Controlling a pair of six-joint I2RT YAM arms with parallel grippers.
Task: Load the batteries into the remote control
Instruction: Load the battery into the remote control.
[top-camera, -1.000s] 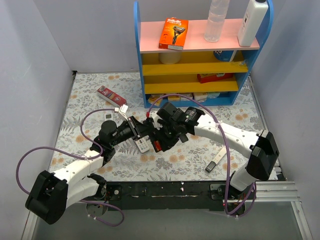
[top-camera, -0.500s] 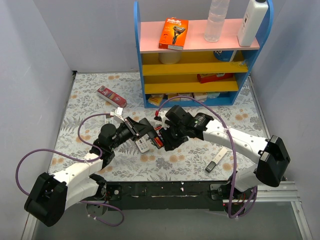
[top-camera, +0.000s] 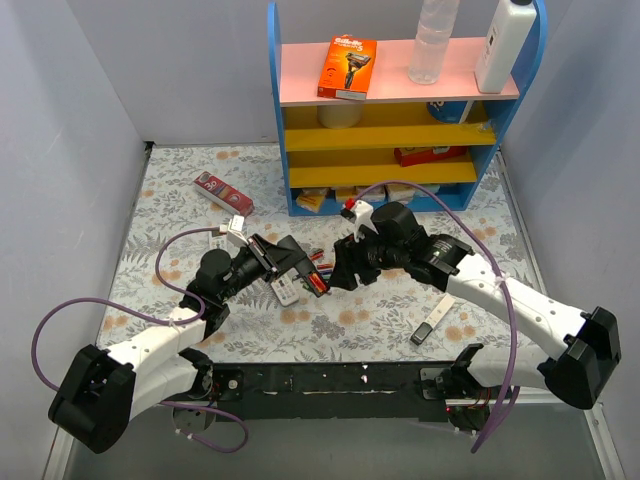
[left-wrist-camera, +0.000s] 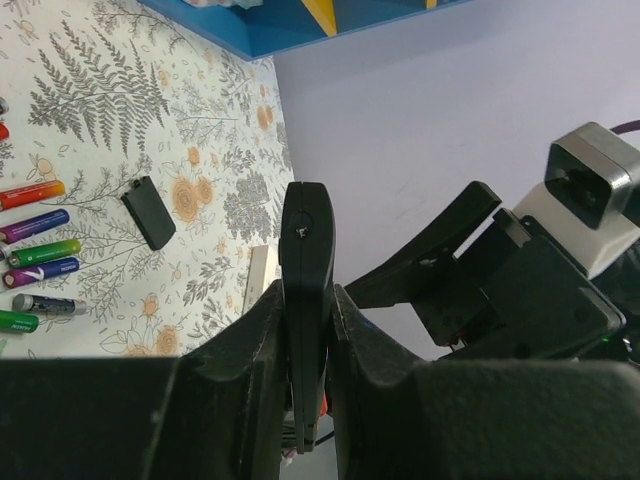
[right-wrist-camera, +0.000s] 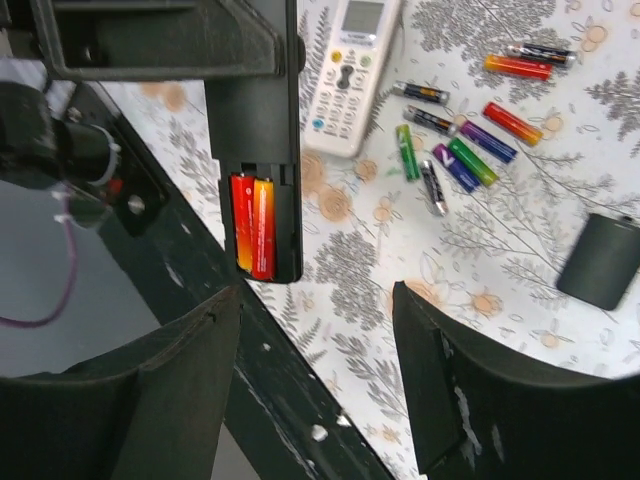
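Loose batteries (right-wrist-camera: 470, 160) between white remote (right-wrist-camera: 350, 70), black cover (right-wrist-camera: 600, 262)

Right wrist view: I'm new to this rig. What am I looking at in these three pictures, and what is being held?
The machine is two arms bolted at the table's near edge, each ending in a two-finger pincer. The top picture looks down from above and behind them. The other two come from a camera on each wrist.

The left pincer is shut on a black remote, held up with its back open. Two red-orange batteries sit in its compartment. The right pincer is open and holds nothing; it faces that compartment.

On the flowered table lie a white remote, loose batteries and a small black cover.
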